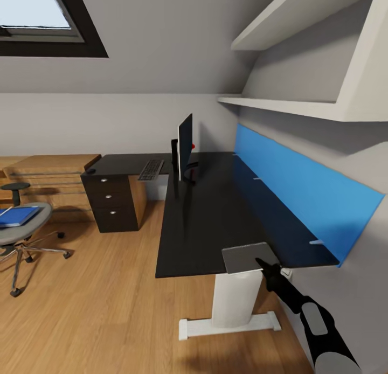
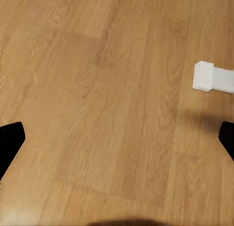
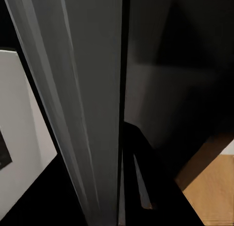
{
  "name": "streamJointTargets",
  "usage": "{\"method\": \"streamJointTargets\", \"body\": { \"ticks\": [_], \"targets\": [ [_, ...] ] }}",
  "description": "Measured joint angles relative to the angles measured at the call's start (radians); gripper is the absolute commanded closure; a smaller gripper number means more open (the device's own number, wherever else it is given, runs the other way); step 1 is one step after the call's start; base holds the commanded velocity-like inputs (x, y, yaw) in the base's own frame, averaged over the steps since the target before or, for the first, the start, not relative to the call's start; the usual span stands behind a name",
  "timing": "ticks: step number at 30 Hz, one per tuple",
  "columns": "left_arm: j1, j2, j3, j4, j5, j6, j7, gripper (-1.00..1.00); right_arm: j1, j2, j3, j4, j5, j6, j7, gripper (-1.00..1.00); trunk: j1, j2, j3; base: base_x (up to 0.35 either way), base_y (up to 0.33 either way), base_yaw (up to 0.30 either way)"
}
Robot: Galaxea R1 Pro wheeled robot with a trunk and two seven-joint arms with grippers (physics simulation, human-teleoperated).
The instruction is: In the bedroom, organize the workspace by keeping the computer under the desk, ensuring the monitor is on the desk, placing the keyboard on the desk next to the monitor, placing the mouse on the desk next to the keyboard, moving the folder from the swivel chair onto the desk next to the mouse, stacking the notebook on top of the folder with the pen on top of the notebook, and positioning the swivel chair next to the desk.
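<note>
A bright blue folder (image 1: 15,216) lies flat on the grey swivel chair (image 1: 27,231). On the glossy black table (image 1: 199,212) sit a dark-keyed keyboard (image 1: 151,170) and, edge-on, the thin monitor (image 1: 185,145). At its near corner the right claw (image 1: 262,264) pinches a thin grey notebook (image 1: 248,257); the left claw (image 2: 117,138) hangs spread over the floor (image 2: 107,89).

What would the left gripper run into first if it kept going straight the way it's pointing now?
Most likely the wooden floor: the left wrist view looks straight down at bare boards between the fingers. The desk's white foot lies off to one side, apparently outside that line.
</note>
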Motion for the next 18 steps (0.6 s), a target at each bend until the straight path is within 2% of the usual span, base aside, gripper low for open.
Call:
{"method": "streamJointTargets", "body": {
  "ticks": [2, 7, 9, 10, 13, 15, 18],
  "targets": [
    [0.0, 0.0, 0.0, 0.0, 0.0, 0.0, 0.0, -1.0, 0.0, -0.001, 0.016, -0.001, 0.002, 0.013, 0.0, 1.0, -0.008, 0.014, 0.006, 0.0, 0.0, 0.0],
    [0.0, 0.0, 0.0, 0.0, 0.0, 0.0, 0.0, -1.0, 0.0, -0.024, 0.11, -0.008, 0.013, 0.068, 0.001, 1.0, -0.027, 0.049, 0.022, 0.0, 0.0, 0.0],
    [0.0, 0.0, 0.0, 0.0, 0.0, 0.0, 0.0, -1.0, 0.0, -0.04, 0.153, -0.011, 0.017, 0.084, 0.002, 1.0, -0.035, 0.063, 0.028, 0.0, 0.0, 0.0],
    [0.0, 0.0, 0.0, 0.0, 0.0, 0.0, 0.0, -1.0, 0.0, -0.058, 0.199, -0.014, 0.021, 0.093, 0.002, 1.0, -0.038, 0.07, 0.031, 0.0, 0.0, 0.0],
    [0.0, 0.0, 0.0, 0.0, 0.0, 0.0, 0.0, -1.0, 0.0, -0.083, 0.266, -0.018, 0.02, 0.103, 0.005, 1.0, -0.05, 0.091, 0.041, 0.0, 0.0, 0.0],
    [0.0, 0.0, 0.0, 0.0, -0.001, 0.0, 0.0, -1.0, 0.0, -0.095, 0.297, -0.02, 0.018, 0.107, 0.006, 1.0, -0.058, 0.105, 0.047, 0.0, 0.0, 0.0],
    [0.0, 0.0, 0.0, 0.0, -0.001, 0.0, 0.0, -1.0, 0.0, -0.105, 0.323, -0.021, 0.014, 0.111, 0.008, 1.0, -0.069, 0.126, 0.056, 0.0, 0.0, 0.0]
  ]
}}
